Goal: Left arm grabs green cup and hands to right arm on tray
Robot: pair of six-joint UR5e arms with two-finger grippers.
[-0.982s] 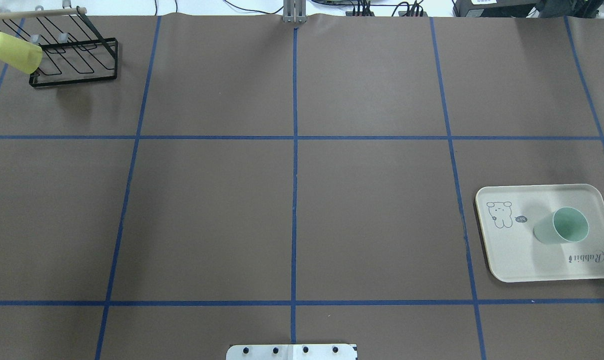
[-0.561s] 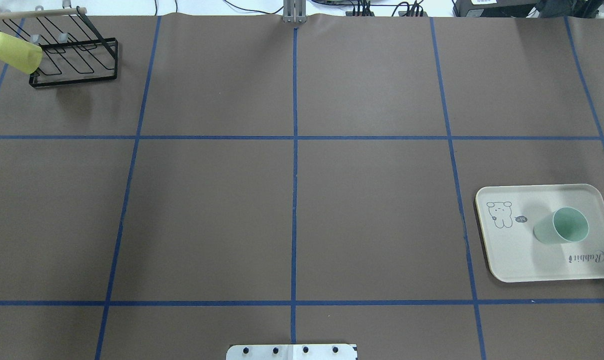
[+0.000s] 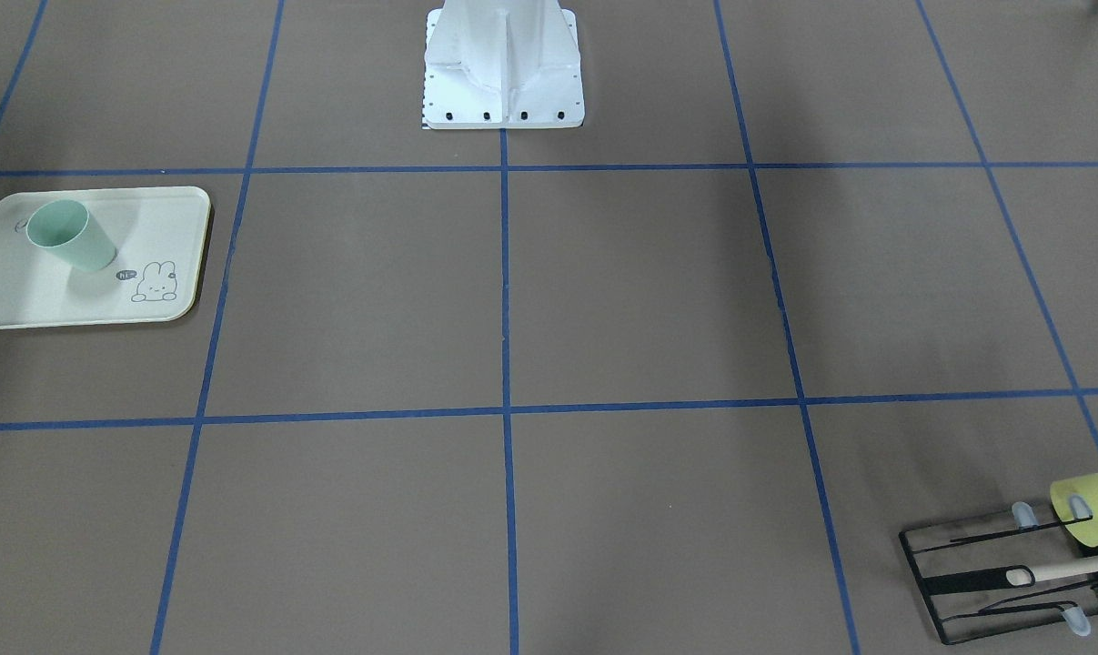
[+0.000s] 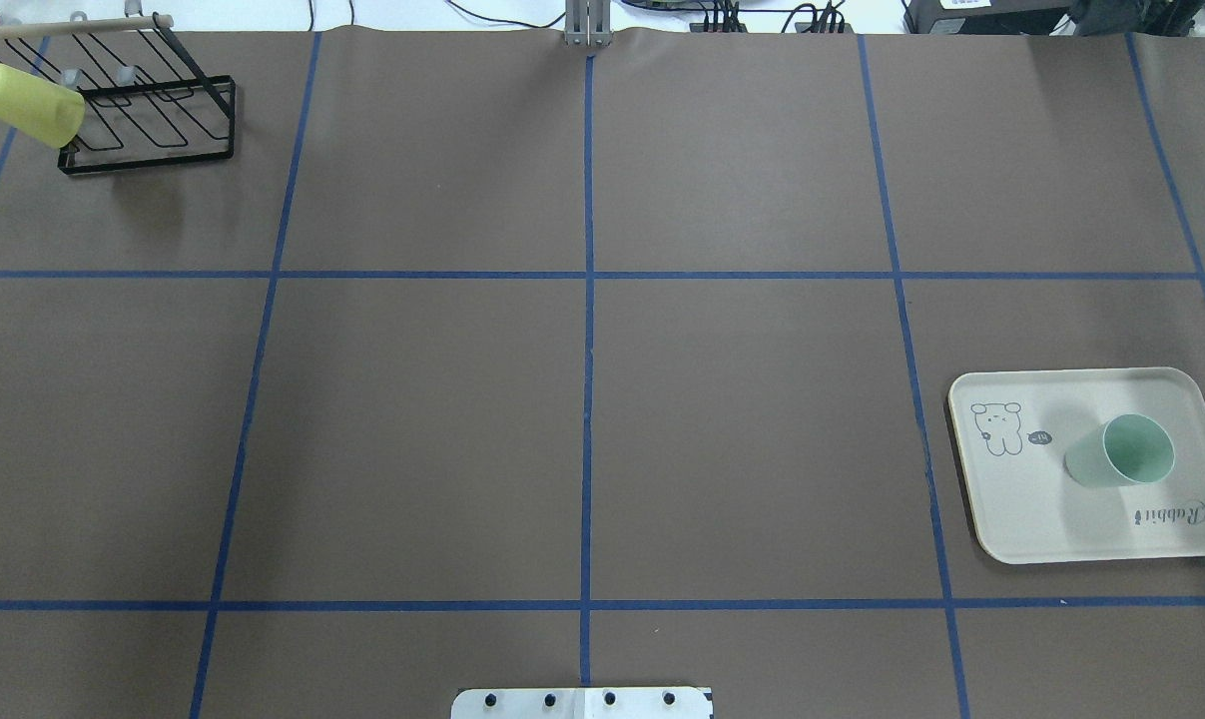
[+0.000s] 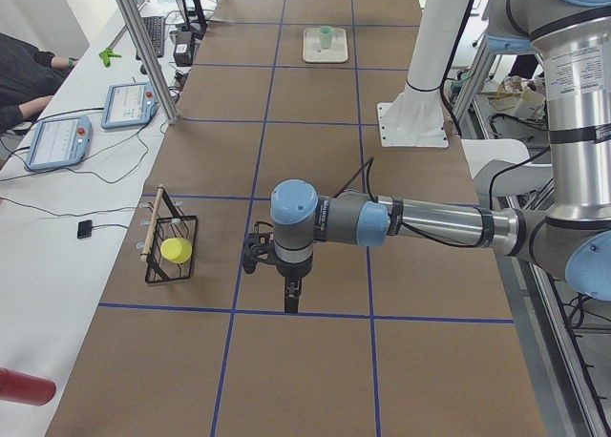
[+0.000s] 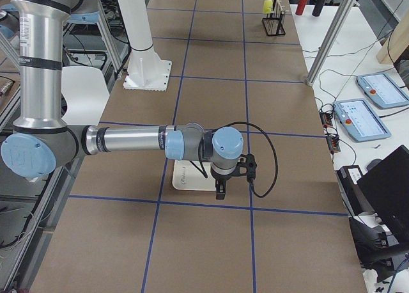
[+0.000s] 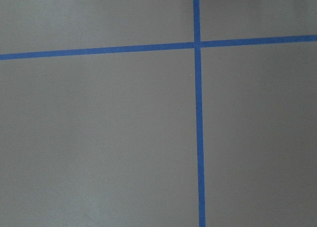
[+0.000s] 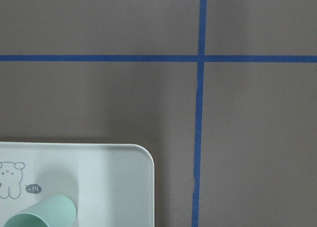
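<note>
Rack (image 4: 153,120) with yellow cup (image 4: 28,105) stands well apart from tray (image 4: 1041,499).

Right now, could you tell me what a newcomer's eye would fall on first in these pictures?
The pale green cup standing on the cream tray at the table's right side stands out first. Then the yellow-green cup on the black wire rack, far left corner. The left arm and the right arm reach out above the table.

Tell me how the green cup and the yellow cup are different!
The green cup is pale mint; the yellow cup is bright yellow-green. The green cup stands upright on the tray; the yellow cup hangs tilted on the black rack. Both are plain, handleless cups.
</note>
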